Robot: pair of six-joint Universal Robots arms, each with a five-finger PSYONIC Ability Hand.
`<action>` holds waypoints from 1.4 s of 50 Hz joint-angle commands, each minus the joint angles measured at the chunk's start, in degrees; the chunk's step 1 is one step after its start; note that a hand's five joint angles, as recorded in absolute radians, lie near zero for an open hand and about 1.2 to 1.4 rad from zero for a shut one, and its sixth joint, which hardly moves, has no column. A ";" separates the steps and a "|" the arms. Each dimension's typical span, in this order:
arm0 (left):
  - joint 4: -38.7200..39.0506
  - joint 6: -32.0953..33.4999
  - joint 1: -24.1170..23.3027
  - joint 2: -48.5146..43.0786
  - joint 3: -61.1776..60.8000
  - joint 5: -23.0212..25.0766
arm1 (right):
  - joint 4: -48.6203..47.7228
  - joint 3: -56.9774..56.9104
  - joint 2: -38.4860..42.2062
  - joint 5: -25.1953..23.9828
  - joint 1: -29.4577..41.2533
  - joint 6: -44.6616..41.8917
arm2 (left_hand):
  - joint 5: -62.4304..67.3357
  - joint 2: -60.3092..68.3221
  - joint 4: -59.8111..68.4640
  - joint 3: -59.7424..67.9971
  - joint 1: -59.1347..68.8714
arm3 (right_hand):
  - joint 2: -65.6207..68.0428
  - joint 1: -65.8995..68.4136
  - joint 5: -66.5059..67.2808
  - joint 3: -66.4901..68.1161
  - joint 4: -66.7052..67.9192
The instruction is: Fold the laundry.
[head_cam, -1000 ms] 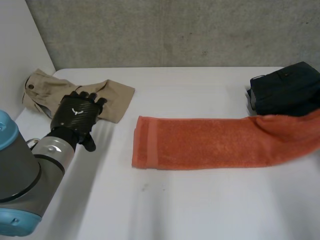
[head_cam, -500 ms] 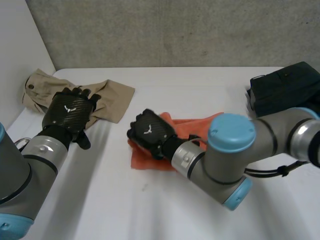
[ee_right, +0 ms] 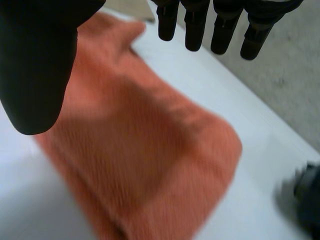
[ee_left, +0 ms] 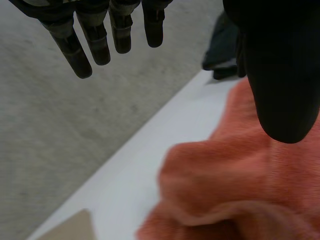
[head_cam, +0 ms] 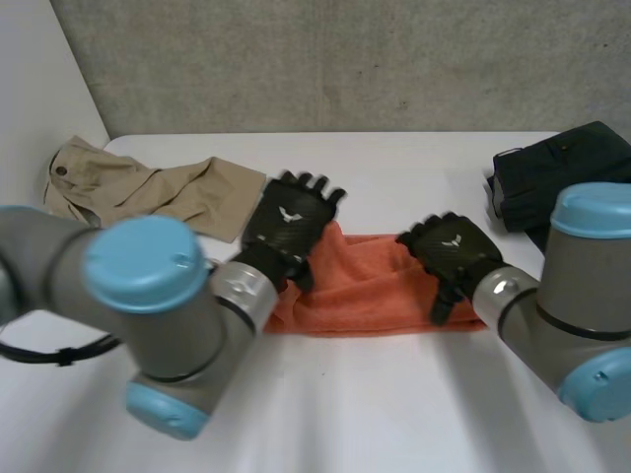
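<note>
Orange terry towel point(head_cam: 380, 286) lies folded in a short band at the middle of the white worktop point(head_cam: 394, 404), bunched into soft ridges. The left hand point(head_cam: 286, 222) is over its left end, fingers point(ee_left: 75, 52) straight and spread with the thumb apart, holding nothing. The right hand point(head_cam: 452, 251) is over its right end, also slack, with fingers point(ee_right: 195, 30) straight and nothing between them and the thumb. The left arm point(head_cam: 158, 296) hides the towel's near left corner, and the right arm point(head_cam: 572, 305) hides its right edge. A beige garment point(head_cam: 138, 187) lies crumpled at the far left corner, near the left hand. A dark garment point(head_cam: 562, 177) sits at the far right, just beyond the right arm.
</note>
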 commanded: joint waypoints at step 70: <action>-0.07 -8.25 -1.05 3.95 2.91 -9.50 | -7.60 -2.19 -6.34 -8.82 3.38 20.89 | -2.33 -1.23 -1.13 -1.71 -0.19 | -4.04 -4.16 -4.66 -4.07 -4.25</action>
